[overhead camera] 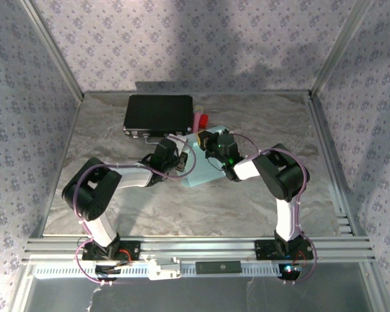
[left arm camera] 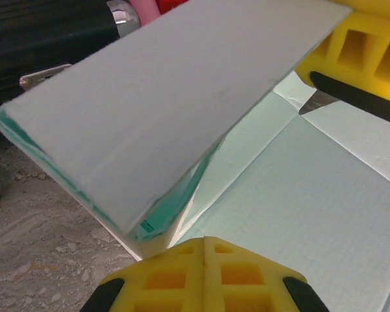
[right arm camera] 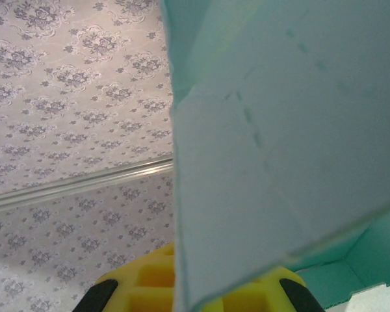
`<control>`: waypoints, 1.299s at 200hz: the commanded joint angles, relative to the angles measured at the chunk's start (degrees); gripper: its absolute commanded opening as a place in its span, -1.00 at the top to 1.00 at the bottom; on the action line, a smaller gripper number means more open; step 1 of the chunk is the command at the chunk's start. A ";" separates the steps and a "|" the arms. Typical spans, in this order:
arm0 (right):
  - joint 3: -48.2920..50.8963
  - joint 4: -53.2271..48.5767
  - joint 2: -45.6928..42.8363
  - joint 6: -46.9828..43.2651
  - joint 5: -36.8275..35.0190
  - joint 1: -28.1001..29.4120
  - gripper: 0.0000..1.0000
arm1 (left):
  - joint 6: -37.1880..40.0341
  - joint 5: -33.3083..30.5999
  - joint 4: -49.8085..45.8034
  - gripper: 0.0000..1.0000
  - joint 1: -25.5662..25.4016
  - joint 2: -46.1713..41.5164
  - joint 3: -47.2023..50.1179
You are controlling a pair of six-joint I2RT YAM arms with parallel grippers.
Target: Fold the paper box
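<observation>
1. A grey marbled table sits inside an aluminium frame, with purple floral wallpaper on the walls around it.
2. A black case lies at the far side of the table. Small pink and red items are just beside its right end.
3. The paper box, pale blue card, is near the middle of the table in front of the case, between the two grippers.
4. It is partly folded. In the left wrist view one long panel stands tilted up from a crease, while the rest of the card lies flat.
5. The left gripper reaches in from the left. Its yellow fingers are at the near edge of the flat card. Whether any card is pinched between them cannot be told.
6. The right gripper comes in from the right, over the card. In its wrist view the jaws are closed on a card panel, which rises out from between the yellow fingers.
7. That same gripper's yellow finger shows at the upper end of the tilted panel.
</observation>
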State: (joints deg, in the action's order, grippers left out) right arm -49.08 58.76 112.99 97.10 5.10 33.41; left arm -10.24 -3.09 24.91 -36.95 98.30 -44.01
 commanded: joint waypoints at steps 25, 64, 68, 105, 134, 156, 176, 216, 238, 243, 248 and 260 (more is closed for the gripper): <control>0.69 -8.05 1.07 2.39 6.34 1.51 1.00 | -2.64 -5.74 6.86 1.00 -0.92 0.85 -1.85; -0.78 -9.71 1.10 5.09 6.14 1.57 1.00 | -3.64 -9.96 8.29 1.00 -2.88 0.73 -1.56; -0.95 -9.81 1.10 5.53 6.08 1.54 1.00 | -3.65 -9.92 8.40 1.00 -2.97 0.87 -1.65; -2.13 -15.45 -1.87 6.36 5.29 1.47 1.00 | -2.86 -10.23 6.12 0.74 -2.56 2.38 -3.30; -2.31 -17.98 -3.13 6.47 5.54 0.97 1.00 | -4.14 -9.29 10.08 0.66 -0.99 1.54 -0.63; -2.16 -17.77 -2.57 7.70 5.73 0.80 1.00 | -5.47 -7.75 14.27 0.64 0.50 1.26 1.44; -2.76 -18.22 -2.22 8.28 6.13 0.80 1.00 | -5.10 -5.94 15.34 0.75 1.31 2.66 1.19; -4.86 -22.53 -1.92 8.45 6.80 1.04 1.00 | -4.83 -5.37 16.28 0.85 2.31 3.98 0.20; -5.33 -22.62 -0.69 9.82 6.43 1.63 1.00 | -5.52 -7.12 15.87 0.96 2.20 4.53 -0.79; -5.34 -22.20 -0.42 10.27 6.06 1.80 1.00 | -5.84 -8.07 15.90 0.98 2.14 4.66 -0.90; -5.30 -21.34 -0.13 10.63 5.55 1.85 1.00 | -6.25 -8.68 16.16 1.00 2.12 4.78 -0.90; -5.21 -18.40 0.67 11.33 4.48 2.03 1.00 | -6.86 -9.36 17.25 1.00 1.99 5.22 -0.81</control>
State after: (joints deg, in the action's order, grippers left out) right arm -55.13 44.38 110.52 104.03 5.02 33.08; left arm -15.40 -7.55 36.29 -36.05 101.82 -42.28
